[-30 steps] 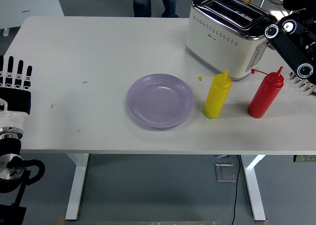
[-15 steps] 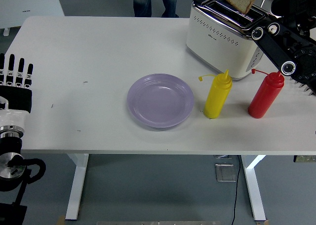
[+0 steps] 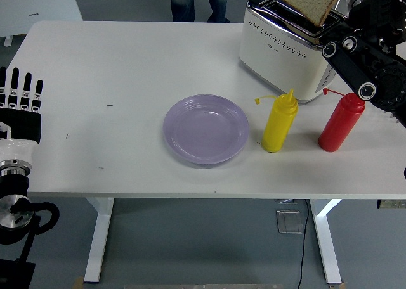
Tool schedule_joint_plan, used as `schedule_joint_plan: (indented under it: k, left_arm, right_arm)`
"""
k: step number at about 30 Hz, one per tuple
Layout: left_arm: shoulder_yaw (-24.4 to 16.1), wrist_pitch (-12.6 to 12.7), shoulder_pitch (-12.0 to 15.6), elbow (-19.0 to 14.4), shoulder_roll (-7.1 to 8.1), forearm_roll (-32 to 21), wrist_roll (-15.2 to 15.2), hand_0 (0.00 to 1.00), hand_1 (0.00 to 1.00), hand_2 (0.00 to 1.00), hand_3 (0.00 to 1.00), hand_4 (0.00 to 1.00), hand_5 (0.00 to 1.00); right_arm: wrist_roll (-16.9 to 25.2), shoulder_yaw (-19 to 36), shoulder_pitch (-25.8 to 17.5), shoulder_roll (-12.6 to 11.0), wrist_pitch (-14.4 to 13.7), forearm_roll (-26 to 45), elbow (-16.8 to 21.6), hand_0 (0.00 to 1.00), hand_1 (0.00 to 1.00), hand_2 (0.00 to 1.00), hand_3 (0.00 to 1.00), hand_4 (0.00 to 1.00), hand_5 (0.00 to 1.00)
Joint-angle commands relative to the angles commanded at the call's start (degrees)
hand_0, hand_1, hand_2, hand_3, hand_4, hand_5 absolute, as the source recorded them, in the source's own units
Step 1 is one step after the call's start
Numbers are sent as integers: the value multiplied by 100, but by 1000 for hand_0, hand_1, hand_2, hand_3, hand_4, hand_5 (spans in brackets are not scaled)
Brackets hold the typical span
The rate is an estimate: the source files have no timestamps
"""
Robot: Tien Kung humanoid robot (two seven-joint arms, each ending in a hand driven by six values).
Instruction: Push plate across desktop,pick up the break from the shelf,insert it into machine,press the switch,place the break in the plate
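At the far right of the counter [image 3: 127, 67] stands a white and chrome toaster [image 3: 288, 51], and a slice of bread [image 3: 309, 2] is just above its slots, tilted, with its lower edge close to the top of the toaster. I cannot tell if the lower edge is already inside a slot. The right robot hand [image 3: 355, 0] comes in from the upper right corner and is at the right side of the bread; it seems to grip the slice there, but the fingers themselves are mostly hidden at the edge of the picture. The black right arm goes down from there along the right edge, passing just beside the toaster's right end. Nearer than the toaster, two squeeze bottles stand upright on the counter: a yellow bottle [image 3: 280, 122] and, to its right, a red bottle [image 3: 342, 123]. They are apart from each other, and the red one is close to the right arm. Left of the yellow bottle, near the middle of the counter, lies a purple plate [image 3: 206, 128] with nothing on it. The plate is well apart from the toaster and does not touch the bottles. At the left edge the left robot hand [image 3: 19, 102] rests over the near left part of the counter, its fingers straight and pointing to the far side, holding nothing. At the far side, the legs of a person [image 3: 198, 0] show at the top of the picture.
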Motion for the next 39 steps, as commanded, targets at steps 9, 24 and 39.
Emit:
schedule_joint_plan:
  k: [9, 24, 39]
  left_arm:
    - [-14, 2, -11, 13, 1, -2, -3, 886, 890, 879, 778, 548, 998]
    - [8, 3, 3, 25, -14, -5, -6, 886, 890, 879, 779, 547, 998]
    - [26, 4, 12, 34, -24, -17, -18, 886, 890, 880, 779, 546, 998]
  right_arm:
    - [15, -65, -12, 33, 2, 56, -92, 319, 335, 393, 495, 361, 2]
    - [189, -281, -62, 101, 291, -68, -239, 399, 449, 502, 541, 483, 20]
    - [604, -239, -85, 39, 581, -210, -86, 901, 871, 998, 998, 771, 191]
